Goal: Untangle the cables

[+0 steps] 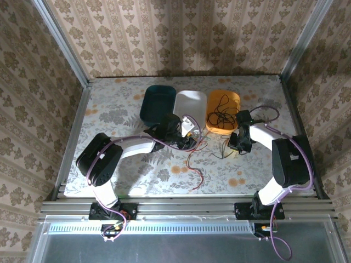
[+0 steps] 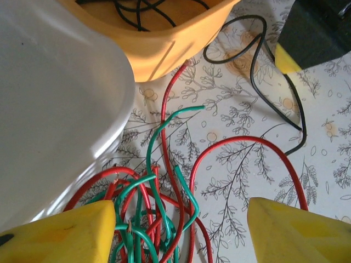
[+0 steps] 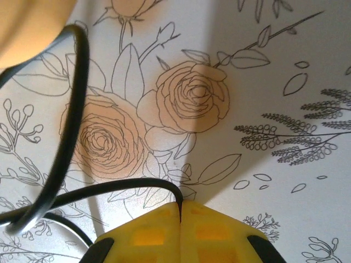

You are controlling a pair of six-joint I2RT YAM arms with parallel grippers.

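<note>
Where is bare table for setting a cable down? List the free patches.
Free: table left of the dark blue bin; near strip between the arm bases, below the red cable. Crowded: before the white bin and orange bin, where the cables tangle.

Smooth, glossy plastic-sheathed cables (image 2: 163, 131)

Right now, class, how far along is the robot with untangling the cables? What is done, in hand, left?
Done, it seems: a thin black cable lies alone in the orange plastic bin. In hand: the right gripper is shut on a loose black cable on the table. Left: the red and green wires are knotted together between the left gripper's open fingers.
</note>
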